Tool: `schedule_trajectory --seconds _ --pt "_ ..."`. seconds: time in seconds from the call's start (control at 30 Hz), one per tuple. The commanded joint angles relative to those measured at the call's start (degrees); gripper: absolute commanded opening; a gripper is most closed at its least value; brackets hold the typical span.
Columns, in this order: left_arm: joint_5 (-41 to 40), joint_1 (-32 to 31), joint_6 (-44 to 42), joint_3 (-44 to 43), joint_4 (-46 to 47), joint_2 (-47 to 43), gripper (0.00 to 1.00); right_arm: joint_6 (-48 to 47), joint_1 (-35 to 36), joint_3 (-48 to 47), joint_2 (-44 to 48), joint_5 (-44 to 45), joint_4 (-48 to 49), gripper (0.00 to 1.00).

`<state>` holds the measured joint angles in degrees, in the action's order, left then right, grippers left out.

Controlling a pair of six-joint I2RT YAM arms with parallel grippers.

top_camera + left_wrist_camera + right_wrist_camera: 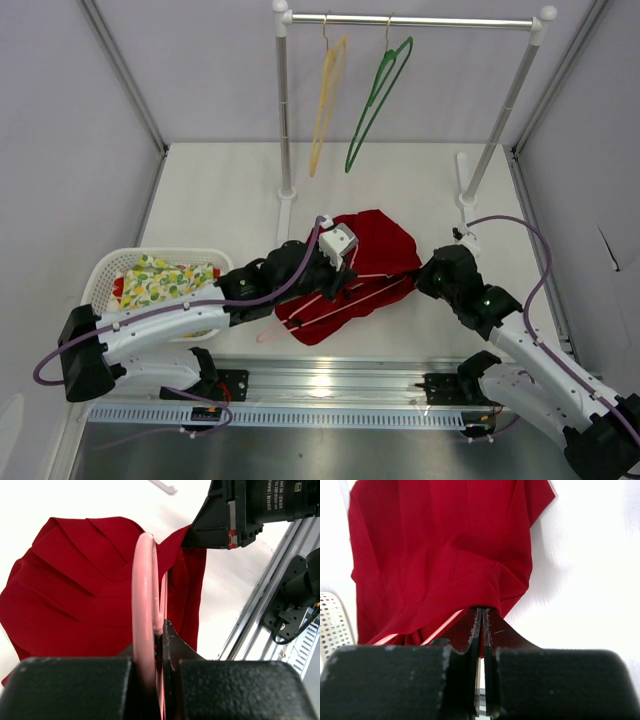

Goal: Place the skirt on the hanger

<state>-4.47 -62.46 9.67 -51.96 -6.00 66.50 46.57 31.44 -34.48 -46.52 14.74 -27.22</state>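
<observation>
The deep-red skirt (365,250) lies crumpled on the white table between my two arms. The pale pink hanger (345,300) lies slantwise over its near part, one shoulder end toward the near left. My left gripper (335,283) is shut on the hanger's wire; in the left wrist view the pink hook (144,605) curves up just ahead of the left gripper (162,630), with the skirt (75,590) behind it. My right gripper (425,278) is shut on the skirt's right edge; the right wrist view shows the right gripper (482,611) pinching red fabric (435,545), a strip of hanger (440,626) beside it.
A white basket (105,270) holding a floral cloth (165,283) stands at the left. A clothes rack (415,20) at the back carries a yellow hanger (325,100) and a green hanger (378,95). A metal rail (320,385) runs along the near edge.
</observation>
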Motion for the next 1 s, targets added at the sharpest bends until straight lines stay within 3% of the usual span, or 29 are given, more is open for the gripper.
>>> schedule_trajectory --seconds 0.0,0.33,0.97 --pt "-1.86 -0.30 1.84 0.90 4.94 -2.86 0.00 0.02 -1.46 0.29 1.69 -0.76 1.38 0.00" --pt "-4.32 -0.30 2.98 3.62 8.99 -4.36 0.00 -0.16 -2.26 1.61 1.87 -1.65 1.21 0.00" --pt "0.69 0.23 3.07 10.21 16.99 -7.88 0.00 -1.13 -4.63 3.37 -1.11 -3.66 3.76 0.00"
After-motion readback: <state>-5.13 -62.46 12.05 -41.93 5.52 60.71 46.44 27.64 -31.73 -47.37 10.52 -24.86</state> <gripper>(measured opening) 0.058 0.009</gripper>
